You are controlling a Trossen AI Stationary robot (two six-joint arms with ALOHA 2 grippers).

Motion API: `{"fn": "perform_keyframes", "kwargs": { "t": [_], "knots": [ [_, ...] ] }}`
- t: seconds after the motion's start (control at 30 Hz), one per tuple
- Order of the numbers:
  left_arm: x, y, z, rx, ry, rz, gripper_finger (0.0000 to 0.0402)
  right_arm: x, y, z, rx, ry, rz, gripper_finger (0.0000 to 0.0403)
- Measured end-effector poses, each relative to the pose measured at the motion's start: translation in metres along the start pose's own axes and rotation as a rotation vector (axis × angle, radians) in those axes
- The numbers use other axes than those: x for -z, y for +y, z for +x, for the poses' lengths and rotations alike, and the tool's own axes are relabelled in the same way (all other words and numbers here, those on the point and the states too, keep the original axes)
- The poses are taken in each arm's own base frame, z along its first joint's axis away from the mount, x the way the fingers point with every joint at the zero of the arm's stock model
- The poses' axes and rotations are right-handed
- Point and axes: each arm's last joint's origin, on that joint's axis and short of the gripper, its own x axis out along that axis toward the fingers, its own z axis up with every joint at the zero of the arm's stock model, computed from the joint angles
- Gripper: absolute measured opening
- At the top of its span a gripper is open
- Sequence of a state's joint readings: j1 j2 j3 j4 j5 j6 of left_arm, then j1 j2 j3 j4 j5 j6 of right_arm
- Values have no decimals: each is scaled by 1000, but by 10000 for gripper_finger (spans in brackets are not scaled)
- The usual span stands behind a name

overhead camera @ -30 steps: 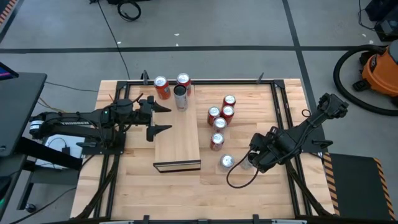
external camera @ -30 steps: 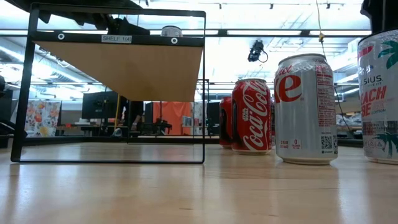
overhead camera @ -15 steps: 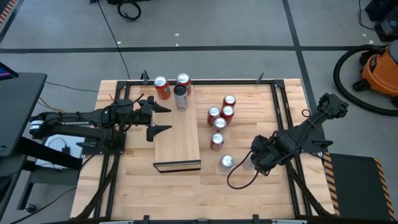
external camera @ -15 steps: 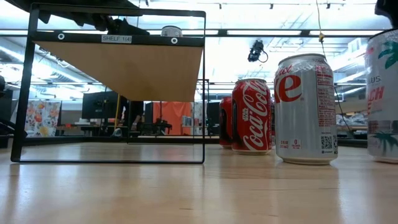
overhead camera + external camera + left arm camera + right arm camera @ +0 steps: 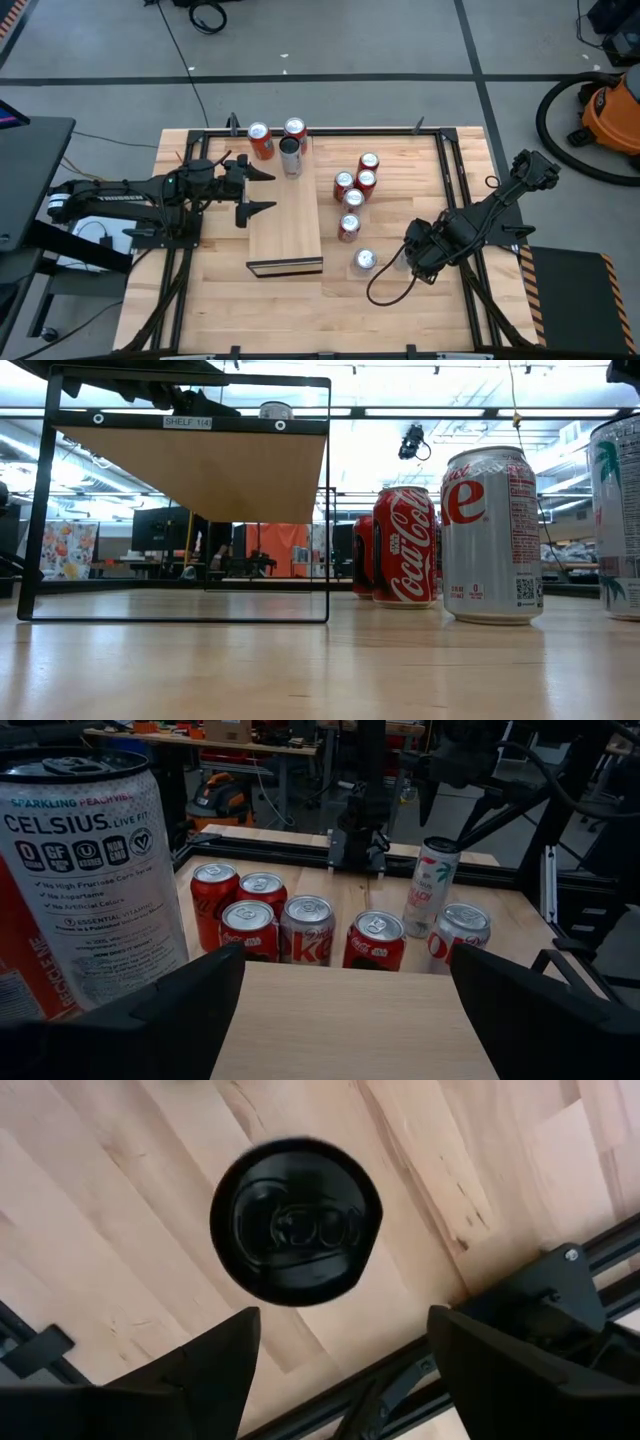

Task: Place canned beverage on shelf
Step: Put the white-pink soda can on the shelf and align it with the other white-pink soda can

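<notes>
- My right gripper [image 5: 430, 248] is open above and beside a white can [image 5: 437, 885] right of the tabletop's middle; it is not pinching it.
- Left gripper [image 5: 260, 190] is spread at the shelf's [image 5: 290, 235] edge.
- The high view and the left wrist view show red cans [image 5: 300, 925] close to a white can.

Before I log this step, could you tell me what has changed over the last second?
The white can under the right gripper shifted slightly toward the table's right side and turned, showing different print. The left gripper, the shelf and the other cans stayed put.

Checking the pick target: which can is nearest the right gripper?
The tall white palm-print can, below and beside the right gripper; the Coke cans beside it are shorter, red or silver.
</notes>
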State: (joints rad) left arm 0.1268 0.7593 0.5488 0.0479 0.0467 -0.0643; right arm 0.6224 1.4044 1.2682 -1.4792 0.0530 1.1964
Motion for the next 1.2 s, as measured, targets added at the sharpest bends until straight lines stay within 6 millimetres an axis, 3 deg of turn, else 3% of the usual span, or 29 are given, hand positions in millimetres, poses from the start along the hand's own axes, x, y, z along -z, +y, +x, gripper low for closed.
{"fn": "perform_keyframes", "kwargs": {
  "t": [0.13, 0.3, 0.47, 0.6, 0.77, 1.03, 1.2],
  "knots": [
    [0, 0, 0, 0, 0, 0, 366, -1, 0, -4, -10, -10, -14, 287],
    [0, 0, 0, 0, 0, 0, 366, -4, 4, -23, -55, -127, -67, 283],
    [0, 0, 0, 0, 0, 0, 366, -7, 15, -28, -74, -323, -267, 283],
    [0, 0, 0, 0, 0, 0, 366, -12, 29, -18, -16, -370, -499, 283],
    [0, 0, 0, 0, 0, 0, 366, -22, 43, 2, 71, -311, -649, 295],
    [0, 0, 0, 0, 0, 0, 366, -41, 45, 21, -16, -53, -601, 353],
    [0, 0, 0, 0, 0, 0, 366, -43, 42, 28, 54, 4, -645, 365]
  ]
}}
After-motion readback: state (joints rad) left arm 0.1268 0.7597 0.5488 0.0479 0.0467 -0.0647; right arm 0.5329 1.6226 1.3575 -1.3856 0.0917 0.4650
